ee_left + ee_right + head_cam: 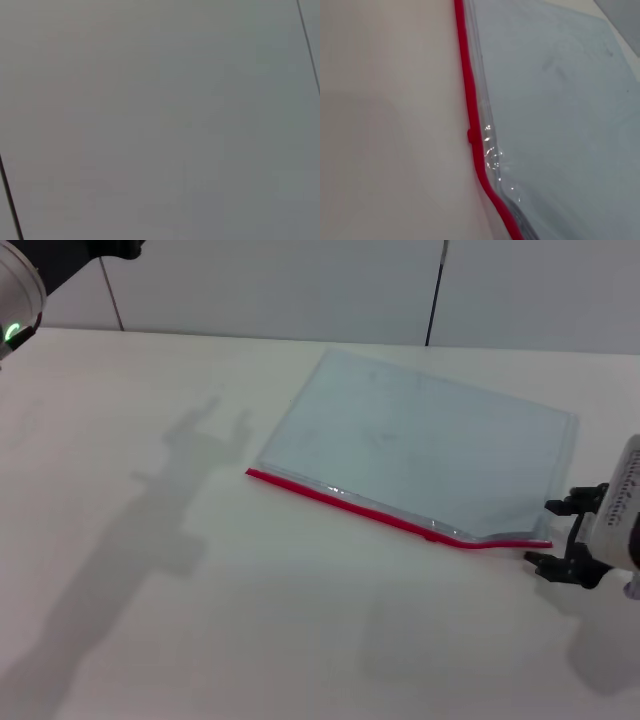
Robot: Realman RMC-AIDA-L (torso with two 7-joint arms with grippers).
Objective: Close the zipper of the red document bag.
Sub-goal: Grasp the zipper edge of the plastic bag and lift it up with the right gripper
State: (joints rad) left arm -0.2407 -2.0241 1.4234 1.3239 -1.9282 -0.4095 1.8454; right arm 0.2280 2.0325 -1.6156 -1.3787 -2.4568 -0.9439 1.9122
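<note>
One flat document bag (420, 445) lies on a pale desk (200, 620), a see-through pouch of pale grey-blue plastic. It sits at an angle, with its long red-trimmed edge turned toward the robot. That trim is the zipper (350, 502), a thin bright red strip running the full length of the bag's near edge.

Close to the zipper's right end, the red strip bends slightly and the clear plastic beside it lifts into a small ripple. In the right wrist view the zipper (470, 100) shows as a red line between bare desk and the bag (560, 125), with a small red nub (469, 135) sticking out from it on the desk side; shiny creases in the plastic lie just beside that nub.

The right gripper (560, 537) hovers low over the desk just beyond the bag's right near corner, close to the end of the zipper but apart from it. Its two dark jaws are spread, one nearer the bag's corner and one nearer the robot, holding nothing.

The left arm (22, 300) is raised far from the bag, at the far left corner of the head view, with a green light showing on it. Its jaws are out of sight. The left wrist view shows only a plain grey surface crossed by thin dark lines.
</note>
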